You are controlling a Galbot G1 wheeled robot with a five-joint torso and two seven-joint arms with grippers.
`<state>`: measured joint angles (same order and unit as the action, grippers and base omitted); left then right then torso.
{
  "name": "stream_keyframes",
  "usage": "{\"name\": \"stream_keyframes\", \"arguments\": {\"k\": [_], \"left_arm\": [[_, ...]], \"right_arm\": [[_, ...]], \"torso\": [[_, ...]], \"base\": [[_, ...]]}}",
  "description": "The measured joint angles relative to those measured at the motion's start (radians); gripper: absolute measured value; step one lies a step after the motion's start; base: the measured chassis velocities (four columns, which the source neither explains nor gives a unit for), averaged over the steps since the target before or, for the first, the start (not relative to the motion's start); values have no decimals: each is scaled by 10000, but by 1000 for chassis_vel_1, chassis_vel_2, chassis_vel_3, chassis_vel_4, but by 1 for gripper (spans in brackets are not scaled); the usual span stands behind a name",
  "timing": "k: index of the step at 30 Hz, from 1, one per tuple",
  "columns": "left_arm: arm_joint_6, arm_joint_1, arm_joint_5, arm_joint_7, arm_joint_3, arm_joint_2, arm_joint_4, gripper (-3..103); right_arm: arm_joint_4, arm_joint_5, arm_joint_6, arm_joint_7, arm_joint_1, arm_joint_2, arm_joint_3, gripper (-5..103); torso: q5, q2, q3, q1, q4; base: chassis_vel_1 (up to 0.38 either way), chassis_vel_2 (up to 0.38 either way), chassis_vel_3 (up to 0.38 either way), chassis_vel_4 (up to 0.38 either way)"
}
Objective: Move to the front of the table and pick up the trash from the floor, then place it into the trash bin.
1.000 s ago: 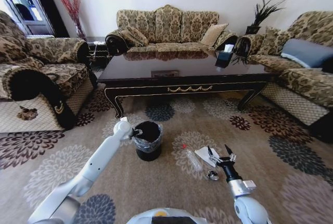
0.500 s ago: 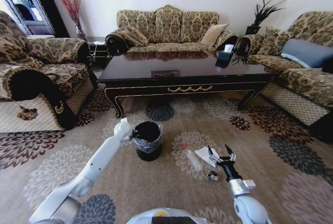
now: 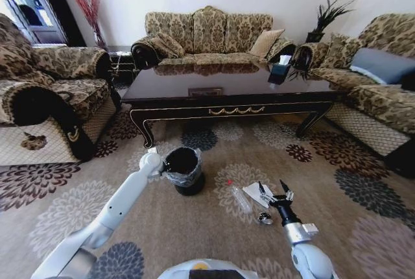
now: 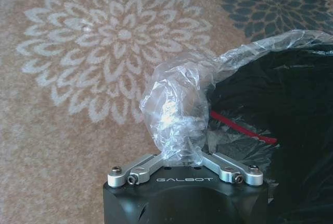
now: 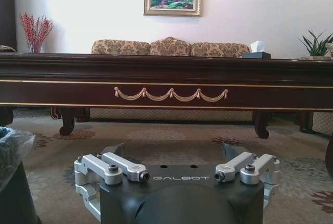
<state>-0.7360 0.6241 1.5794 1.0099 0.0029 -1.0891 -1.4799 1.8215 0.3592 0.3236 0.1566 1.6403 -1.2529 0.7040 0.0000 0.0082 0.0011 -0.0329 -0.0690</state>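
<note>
My left hand (image 4: 179,157) is clamped on the liner at the rim of the trash bin (image 3: 183,170), which tilts on the carpet before the coffee table (image 3: 233,94). My right hand (image 3: 273,190) hovers spread apart over the trash (image 3: 249,198).

Table (image 3: 227,91): glossy dark wood, mirror-like top, gold scroll trim. Trash bin (image 3: 183,178): black, matt wall; liner (image 4: 179,112) thin translucent plastic, crinkled, shiny. Bottle (image 3: 238,196): clear plastic, red cap. Paper sheet (image 3: 253,193): white, crumpled. Scrap (image 3: 264,218): shiny, metallic-looking. Left gripper (image 4: 183,157): brushed silver metal links, matt black housing. Carpet (image 3: 363,227): short woven pile, matt.
</note>
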Motion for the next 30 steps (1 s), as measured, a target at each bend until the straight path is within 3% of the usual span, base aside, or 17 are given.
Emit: {"name": "stream_keyframes", "arguments": {"k": [5, 9, 11, 17, 18, 20, 21, 22, 26, 27, 30], "left_arm": [[0, 275, 538, 531, -1, 404, -639, 0], [0, 717, 1456, 1322, -237, 840, -1502, 0], [1, 821, 1582, 1383, -292, 942, -1660, 0], [5, 1818, 1864, 1505, -859, 1596, -2734, 0], [5, 1818, 1864, 1505, -859, 1596, -2734, 0], [7, 2246, 1873, 1502, -1089, 1680, -3047, 0], [7, 2455, 1863, 1504, -1214, 1708, -3179, 0], [7, 2455, 1863, 1504, -1214, 1708, -3179, 0], [6, 3073, 1872, 1520, -1573, 1885, -3625, 0], [6, 3073, 1872, 1520, -1573, 1885, -3625, 0], [7, 3367, 2004, 1646, -1728, 2013, -3992, 0]], "right_arm": [[-13, 44, -213, 1, 30, 180, 41, 100], [-201, 288, -613, 57, 137, 514, -57, 100], [-286, 290, -620, 100, 150, 601, -97, 100], [-1856, -216, 116, 1234, 241, 2388, -240, 100], [-1856, -216, 116, 1234, 241, 2388, -240, 100], [-2923, -612, 953, 2038, 67, 3004, -219, 100], [-3579, -837, 1495, 2864, -80, 3326, -147, 100], [-3579, -837, 1495, 2864, -80, 3326, -147, 100], [-4951, -1388, 2557, 5594, -398, 4091, 73, 100], [-4951, -1388, 2557, 5594, -398, 4091, 73, 100], [-5457, -1767, 2865, 6567, -681, 4467, 41, 100]], "torso": [[-1, 0, 0, 1, -3], [-2, 0, 0, 1, -1], [0, 0, -1, 0, -5], [0, -1, -1, 1, 2], [0, -1, -1, 1, 2], [4, -1, -1, 1, -4], [7, -1, -1, 1, -3], [7, -1, -1, 1, -3], [2, -1, -1, 1, -3], [2, -1, -1, 1, -3], [3, -2, -1, 1, -1]], "base": [[0, 0, 0, 0], [0, 0, 0, 0], [0, 0, 0, 0], [0, 0, 0, 0], [0, 0, 0, 0], [0, 0, 0, 0], [0, 0, 0, 0], [0, 0, 0, 0], [0, 0, 0, 0], [0, 0, 0, 0], [0, 0, 0, 0]]}}
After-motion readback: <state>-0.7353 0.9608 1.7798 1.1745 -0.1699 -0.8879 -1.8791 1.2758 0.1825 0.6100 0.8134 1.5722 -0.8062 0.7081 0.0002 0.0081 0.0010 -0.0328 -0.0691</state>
